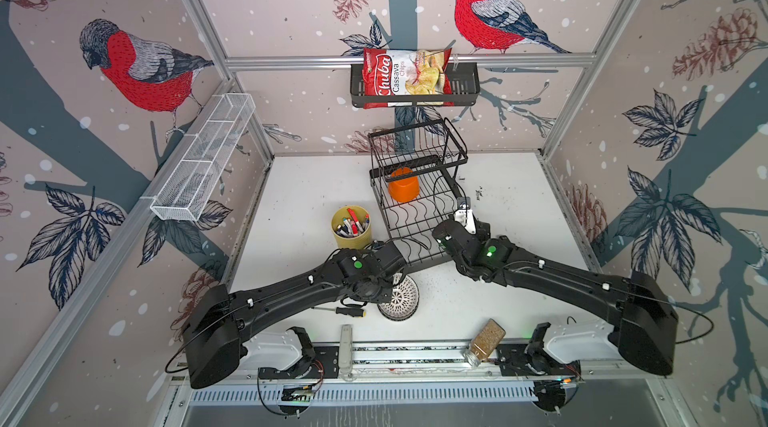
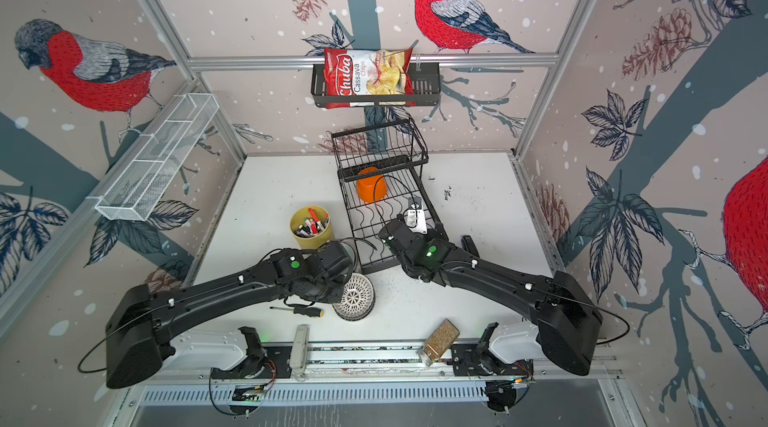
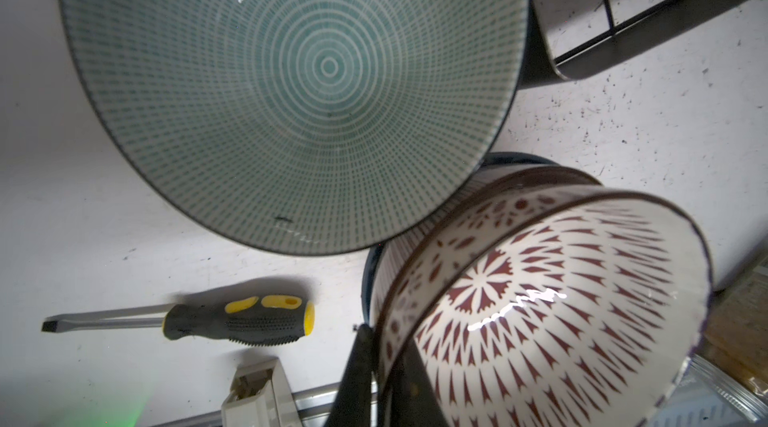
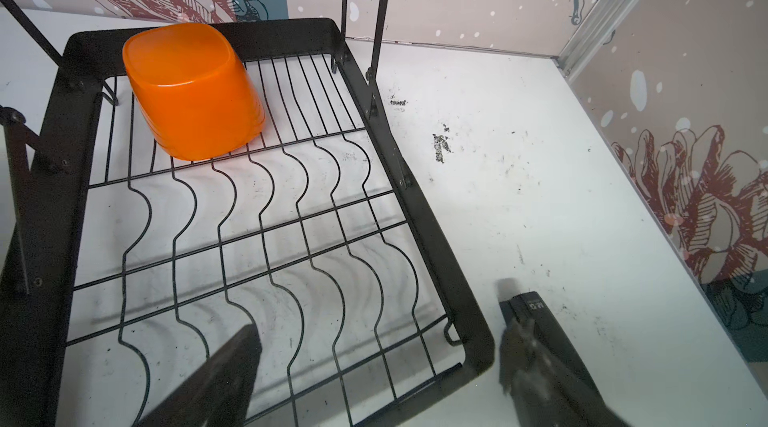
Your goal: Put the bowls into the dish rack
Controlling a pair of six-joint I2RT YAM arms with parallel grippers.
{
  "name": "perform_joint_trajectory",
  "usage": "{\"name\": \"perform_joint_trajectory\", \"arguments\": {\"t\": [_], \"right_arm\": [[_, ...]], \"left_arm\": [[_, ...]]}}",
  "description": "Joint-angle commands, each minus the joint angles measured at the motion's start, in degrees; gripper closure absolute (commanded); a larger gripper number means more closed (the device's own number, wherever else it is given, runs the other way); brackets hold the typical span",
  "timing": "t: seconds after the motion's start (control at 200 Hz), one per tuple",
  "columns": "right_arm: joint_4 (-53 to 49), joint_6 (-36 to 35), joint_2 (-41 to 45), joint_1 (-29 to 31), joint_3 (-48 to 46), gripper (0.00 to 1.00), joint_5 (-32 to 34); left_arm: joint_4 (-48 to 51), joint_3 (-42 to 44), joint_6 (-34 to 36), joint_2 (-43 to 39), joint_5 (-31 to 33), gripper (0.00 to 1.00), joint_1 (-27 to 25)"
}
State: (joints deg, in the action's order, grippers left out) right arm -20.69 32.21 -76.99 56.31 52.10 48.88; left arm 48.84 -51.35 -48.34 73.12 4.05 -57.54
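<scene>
In both top views a white counter (image 1: 519,196) sits inside bird-papered walls (image 1: 291,9). A bag (image 1: 405,77) reading "Chuba Cassava Chips" hangs at upper centre, and the dish rack (image 1: 419,204) at mid-frame holds the upturned orange bowl (image 1: 403,187) on its lower tray. Only the left wrist view shows the left pincer (image 3: 382,383), clenched on the rim of a tilted red-patterned bowl (image 3: 540,300) beside a teal bowl (image 3: 291,92). The right wrist view shows the right pincer (image 4: 384,317) released, astride the rack's edge.

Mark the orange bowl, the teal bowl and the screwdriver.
orange bowl (image 4: 193,92), right wrist view, side wall.
teal bowl (image 3: 328,67), left wrist view, inside bottom.
screwdriver (image 3: 232,321), left wrist view, handle.
</scene>
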Motion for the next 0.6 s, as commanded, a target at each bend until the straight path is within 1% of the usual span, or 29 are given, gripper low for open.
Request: {"name": "perform_joint_trajectory", "arguments": {"t": [0.0,0.41,0.59], "right_arm": [[1.6,-0.9,-0.3,0.0,-0.2,0.09,-0.5],[2.2,-1.4,-0.7,0.0,-0.4,0.09,-1.9],[2.4,-1.4,-0.8,0.1,-0.5,0.09,-1.8]], "left_arm": [[-1.6,-0.6,0.7,-0.2,-1.1,1.00,0.0],[-1.4,-0.5,0.9,-0.1,-0.7,1.00,0.0],[0.2,-0.9,0.4,1.1,1.4,1.00,0.0]]}}
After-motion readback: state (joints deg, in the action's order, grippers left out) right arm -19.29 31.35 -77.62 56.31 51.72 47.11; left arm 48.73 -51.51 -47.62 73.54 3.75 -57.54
